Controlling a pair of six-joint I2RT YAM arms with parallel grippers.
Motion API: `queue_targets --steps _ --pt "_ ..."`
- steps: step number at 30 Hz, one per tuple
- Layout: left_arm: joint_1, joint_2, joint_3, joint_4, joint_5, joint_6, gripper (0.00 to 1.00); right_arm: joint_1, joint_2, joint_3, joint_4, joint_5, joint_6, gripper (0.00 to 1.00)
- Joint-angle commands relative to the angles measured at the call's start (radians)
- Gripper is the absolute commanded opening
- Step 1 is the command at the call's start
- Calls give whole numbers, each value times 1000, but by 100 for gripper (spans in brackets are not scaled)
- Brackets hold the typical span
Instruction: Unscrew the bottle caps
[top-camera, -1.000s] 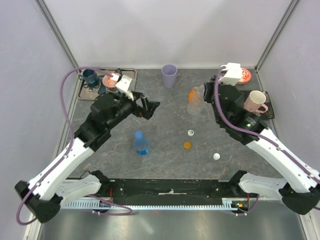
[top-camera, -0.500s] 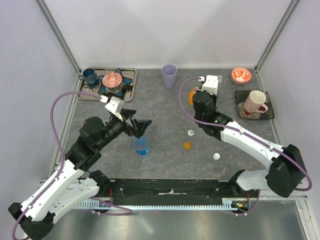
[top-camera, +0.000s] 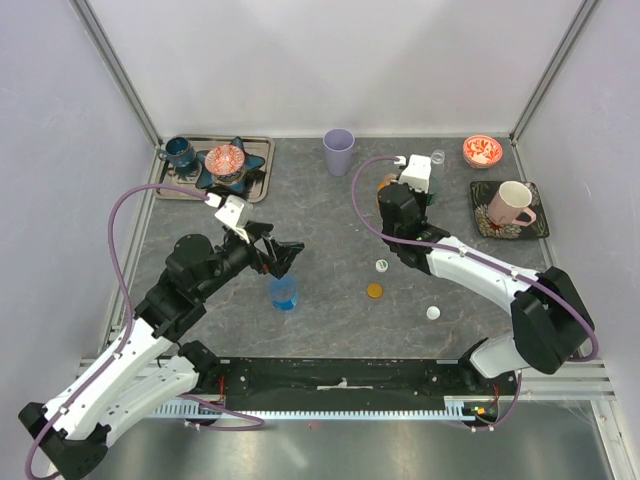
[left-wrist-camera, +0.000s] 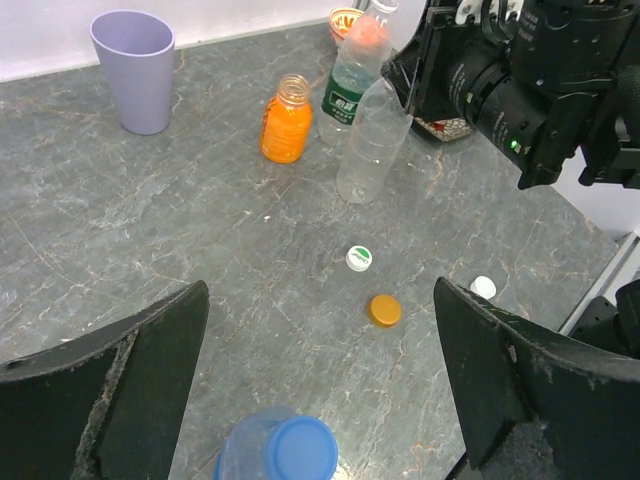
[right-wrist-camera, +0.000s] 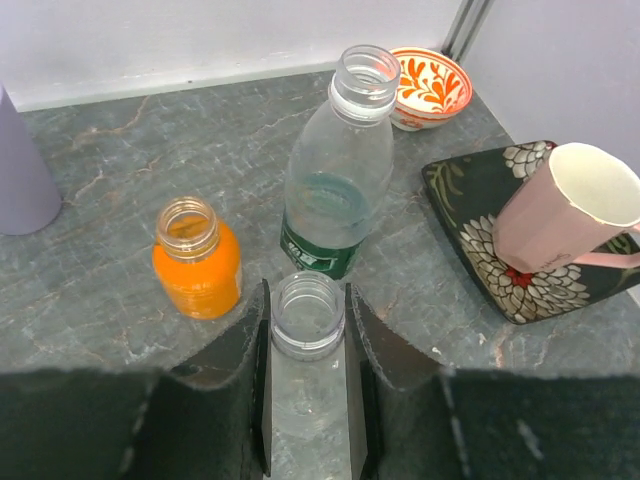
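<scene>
Change since a second ago: the right arm has come down at the bottle cluster, and the left arm has come down a little near the blue bottle.

- Right gripper (right-wrist-camera: 306, 296): clamped on the neck of the clear uncapped plastic bottle (right-wrist-camera: 306, 335).
- Left gripper (left-wrist-camera: 320, 295): fingers wide apart, over the small blue plastic bottle (left-wrist-camera: 235, 465). Its blue screw cap (left-wrist-camera: 293, 450) is on (the only bottle capped).
- Loose on the grey stone-pattern table (left-wrist-camera: 150, 230): round orange cap (left-wrist-camera: 384, 310), white-and-green cap (left-wrist-camera: 359, 258), white cap (left-wrist-camera: 483, 287).
- Just beside the held bottle: short orange bottle (right-wrist-camera: 197, 262) and green-labelled clear bottle (right-wrist-camera: 338, 180), both open.
- Nearby: lilac cup (left-wrist-camera: 137, 68), and a pink mug (right-wrist-camera: 565, 215) on a dark floral saucer (right-wrist-camera: 470, 230).
</scene>
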Motion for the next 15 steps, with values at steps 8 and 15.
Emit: queue_targets --steps 8,15 --pt "1 10 -3 32 -11 -15 99 -6 -12 21 -111 -39 113 61" --pt "1 29 8 29 -5 -10 99 -8 -50 72 -198 -71 141 71"
